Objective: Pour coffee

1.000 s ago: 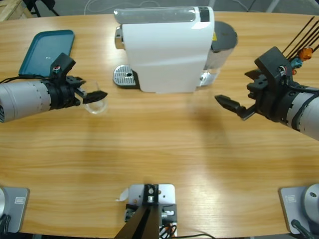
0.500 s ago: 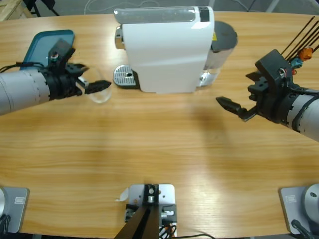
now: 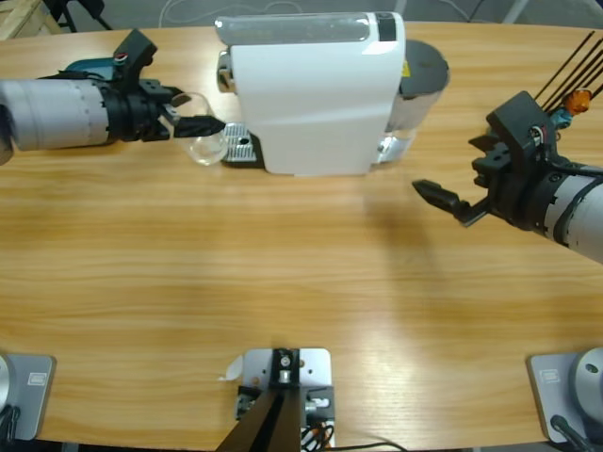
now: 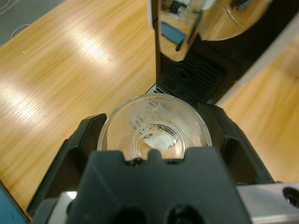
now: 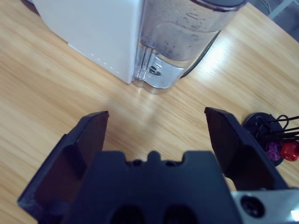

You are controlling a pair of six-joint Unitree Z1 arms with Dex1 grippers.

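early stage: left gripper (image 3: 200, 127) clamps a clear glass (image 4: 154, 133), carried to the drip tray (image 3: 236, 144) of the coffee machine (image 3: 316, 89) near the table's far edge. glass looks nearly empty, no coffee pool visible; brewing left. right gripper (image 3: 443, 201) wide apart, empty, near the right edge.
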